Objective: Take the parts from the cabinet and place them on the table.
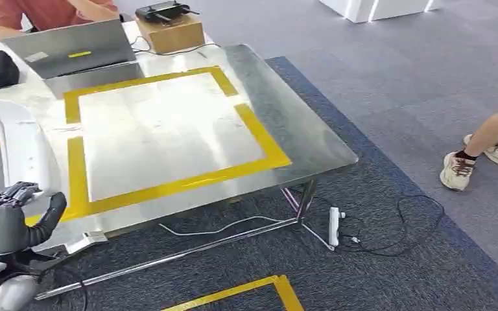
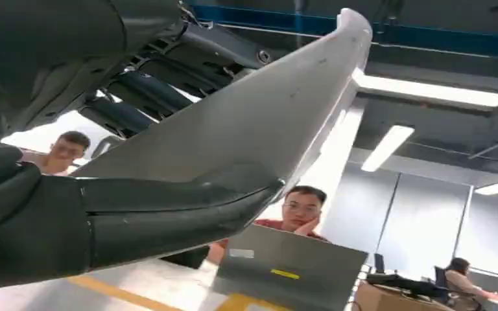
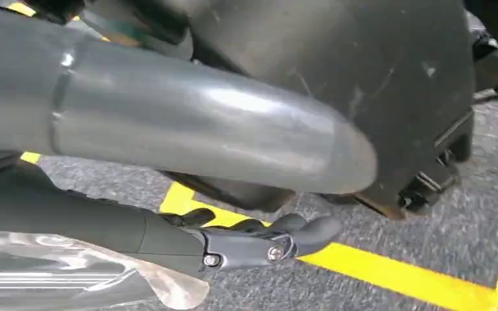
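Head view: a large shiny metal table [image 1: 285, 110] with a yellow tape square [image 1: 259, 133] stands on grey carpet [image 1: 395, 84]. At its near left edge lies a long white curved plastic part [image 1: 19, 146], clasped between the thumb and dark fingers of the left hand [image 1: 6, 220]. Whether the right hand [image 3: 246, 243] holds anything I cannot tell; its fingers curl above floor tape. Behind sit a grey laptop [image 1: 71, 45] and a cardboard box [image 1: 168, 31].

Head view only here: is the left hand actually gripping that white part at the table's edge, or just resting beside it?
Observer: Gripping. In the left wrist view the left hand holds the white part, thumb on one face, fingers on the other.
Operator: And the right hand?
Observer: The right wrist view shows the right hand above the carpet near a yellow tape line, with nothing between thumb and fingers.
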